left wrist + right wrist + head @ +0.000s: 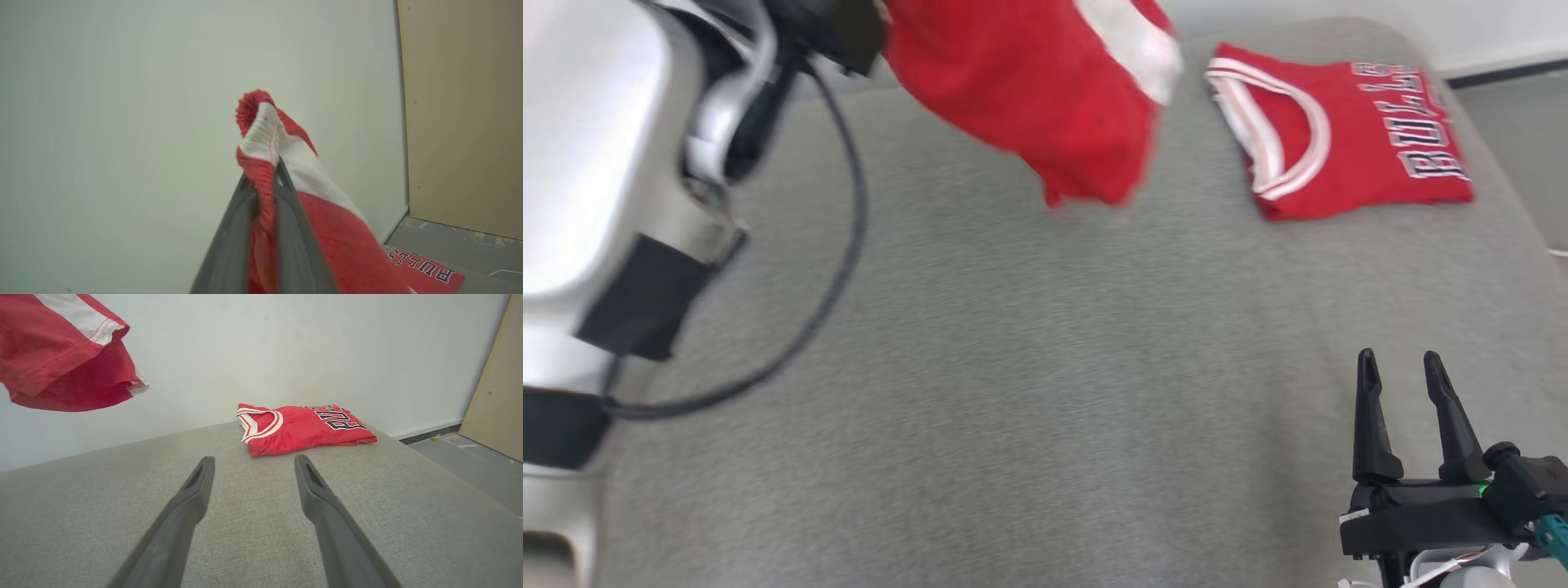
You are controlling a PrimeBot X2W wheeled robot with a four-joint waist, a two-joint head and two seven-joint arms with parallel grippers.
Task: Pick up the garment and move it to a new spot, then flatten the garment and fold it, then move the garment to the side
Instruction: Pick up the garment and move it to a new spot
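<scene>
Garment (pixel 1029 98) aloft, clenched in left end effector (pixel 264 173); right end effector (pixel 1399 363) released over grey surface (pixel 1013 408); white wall (pixel 286 343)

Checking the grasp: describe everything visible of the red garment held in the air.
The garment is red, mesh-like fabric with a white side stripe and a ribbed, gathered red-and-white band. It hangs bunched in the air, clear of the grey padded surface, pinched at that band by the shut left hand. Nothing else touches it. Its edges are blurred in the head view.
</scene>
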